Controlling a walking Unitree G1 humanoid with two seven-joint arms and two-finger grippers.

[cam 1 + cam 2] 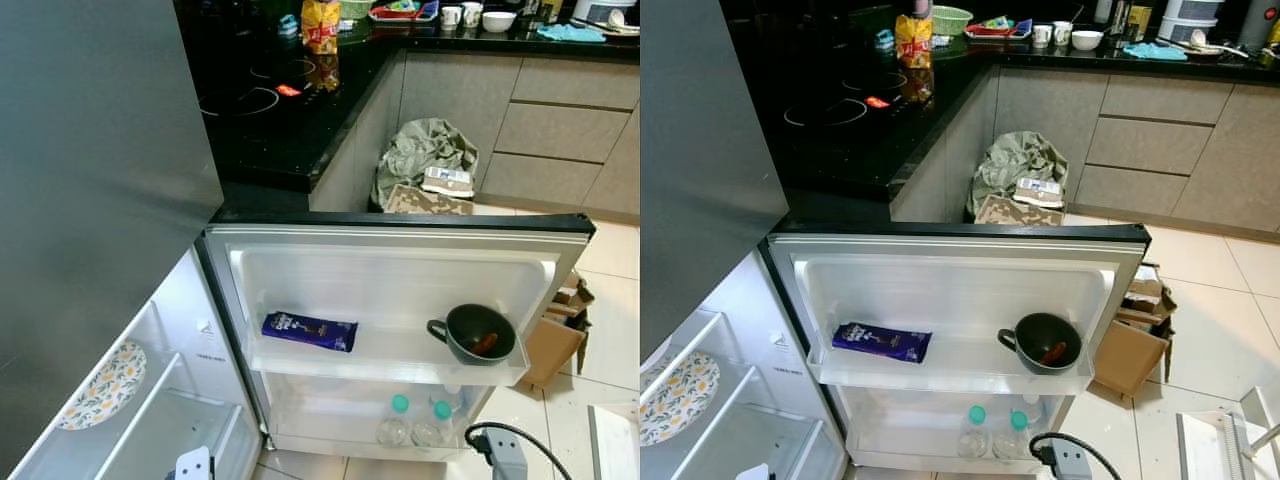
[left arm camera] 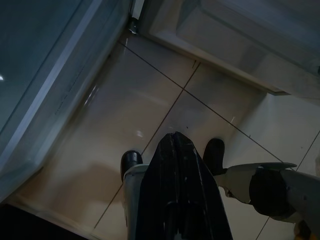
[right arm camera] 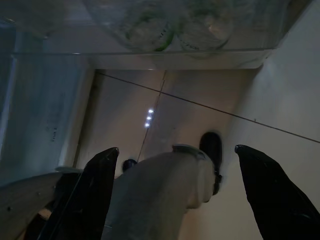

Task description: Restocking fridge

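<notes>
Glossy purple packet; round dark mug; white fridge door.

I could read nothing for certain. The purple chocolate bar on the upper shelf of the fridge door carried pale lettering, too small to make out. Left of that door, the fridge's inner wall bore a small label, also illegible.

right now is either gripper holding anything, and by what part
Nothing is held. The left gripper has its fingers shut together on nothing; the right gripper is open, both hanging above the floor tiles.
</notes>
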